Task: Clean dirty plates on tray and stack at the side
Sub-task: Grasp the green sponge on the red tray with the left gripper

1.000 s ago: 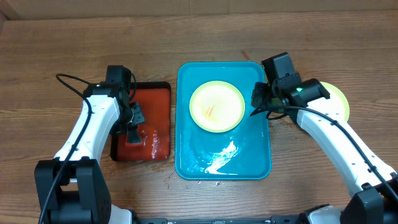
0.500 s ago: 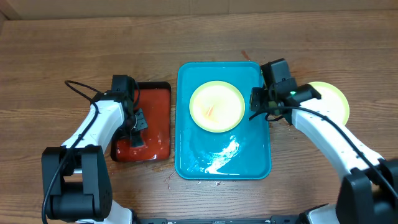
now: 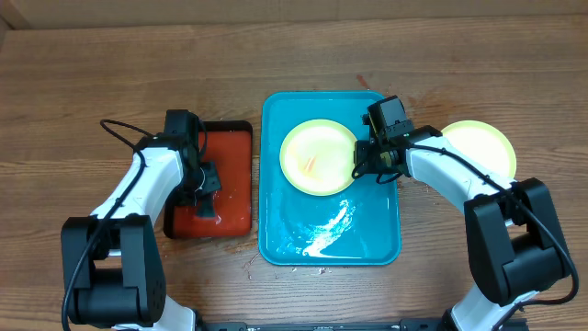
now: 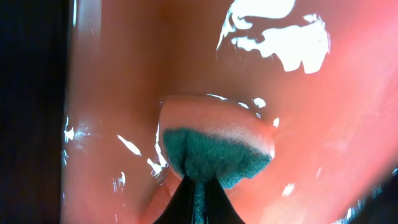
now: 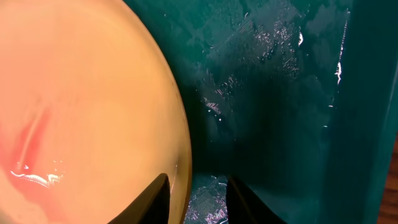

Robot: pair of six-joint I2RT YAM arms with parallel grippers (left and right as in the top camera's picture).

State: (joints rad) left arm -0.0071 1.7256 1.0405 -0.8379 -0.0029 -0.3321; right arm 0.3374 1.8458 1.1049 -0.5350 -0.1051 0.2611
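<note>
Wooden worktop runs under everything, and the biggest thing on it is the blue tray in the middle, its floor wet and shiny toward the near end. Just beside it on the left sits the smaller red tray with a black rim. A dirty plate lies in the far half of the blue tray with a reddish smear across it, so I judge it unwashed. A second plate rests on the worktop right of the blue tray, partly under the right arm; whether more are stacked beneath it cannot be told. The job looks partly done: something is set aside, and the smeared plate has yet to be wiped and moved over. The left fingers are clenched on a sponge, green scouring face showing, pressed to the wet floor of the red tray. The right fingers are spread apart and hold nothing. They sit low at the dirty plate's right edge, one above its rim and the other above bare tray floor, the rim lying between them; contact cannot be told.
</note>
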